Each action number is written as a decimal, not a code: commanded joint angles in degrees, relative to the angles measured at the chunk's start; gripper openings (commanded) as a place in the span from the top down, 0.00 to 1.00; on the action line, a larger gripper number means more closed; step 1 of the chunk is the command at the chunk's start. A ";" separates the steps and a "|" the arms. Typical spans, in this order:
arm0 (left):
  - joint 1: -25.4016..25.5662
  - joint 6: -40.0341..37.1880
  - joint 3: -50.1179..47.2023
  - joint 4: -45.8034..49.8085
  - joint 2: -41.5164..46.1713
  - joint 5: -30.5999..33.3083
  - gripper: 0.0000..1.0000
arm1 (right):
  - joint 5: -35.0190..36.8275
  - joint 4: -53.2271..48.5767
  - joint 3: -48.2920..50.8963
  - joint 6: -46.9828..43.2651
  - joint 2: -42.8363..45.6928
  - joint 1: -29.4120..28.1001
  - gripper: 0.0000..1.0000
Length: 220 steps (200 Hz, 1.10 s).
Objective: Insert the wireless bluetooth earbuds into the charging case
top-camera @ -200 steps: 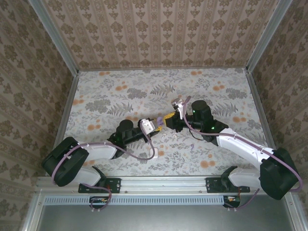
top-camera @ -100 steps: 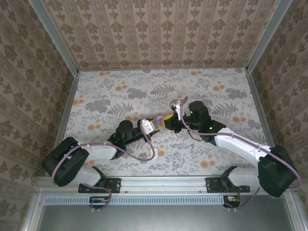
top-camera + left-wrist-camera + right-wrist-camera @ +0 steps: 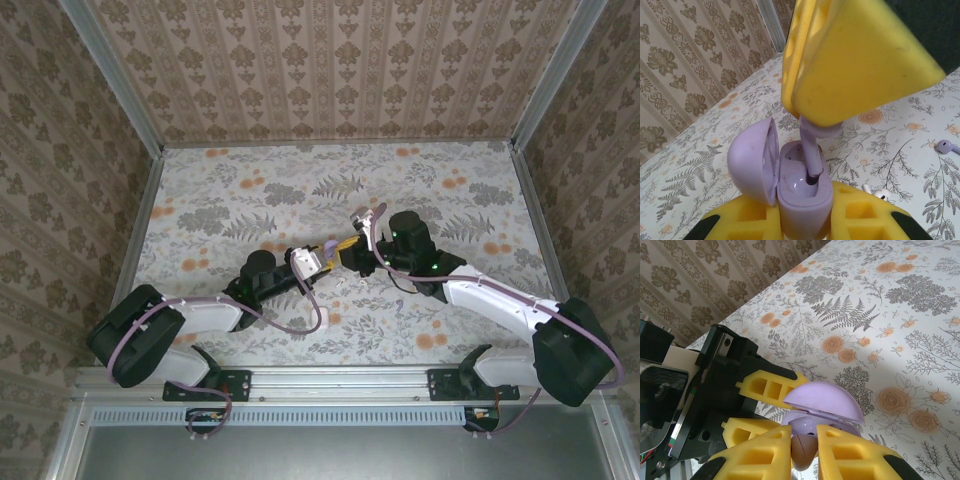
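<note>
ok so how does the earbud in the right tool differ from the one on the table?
Pose: held earbud upright, stem down in the open charging case; loose earbud lying on the table. Grip: held earbud pinched by the right tool; loose earbud untouched. Both purple.

One charging case (image 3: 802, 197) is counted, lilac, with a single hinged lid. Two lilac earbuds are seen in the left wrist view: a first earbud (image 3: 811, 156) at the case's well and a second earbud (image 3: 945, 146) lying on the table (image 3: 250, 190). Two small white pieces (image 3: 880, 194) are also counted on the table near the case, though their kind cannot be told for certain. Two arms are counted, the left arm (image 3: 200, 315) and the right arm (image 3: 500, 298), and two grippers, the left gripper (image 3: 805, 220) and the right gripper (image 3: 802, 452). Each is fitted with two yellow fingers (image 3: 760, 452), four in all.
</note>
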<state>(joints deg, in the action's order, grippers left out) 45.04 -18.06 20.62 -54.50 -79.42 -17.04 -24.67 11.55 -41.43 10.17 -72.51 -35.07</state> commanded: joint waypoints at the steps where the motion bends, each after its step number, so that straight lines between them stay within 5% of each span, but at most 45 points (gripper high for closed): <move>1: 0.49 -0.20 -0.15 -2.75 1.27 -0.19 0.90 | 1.81 -0.04 -1.54 -1.06 -0.94 -0.44 0.83; 220: 0.97 -0.31 0.45 -2.18 2.71 1.36 0.91 | 13.40 -6.80 -5.23 -1.03 -3.65 -4.12 0.83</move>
<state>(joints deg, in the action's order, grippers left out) 45.04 -18.06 20.62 -53.82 -79.00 -14.87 -16.25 7.44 -45.34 8.71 -74.48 -38.70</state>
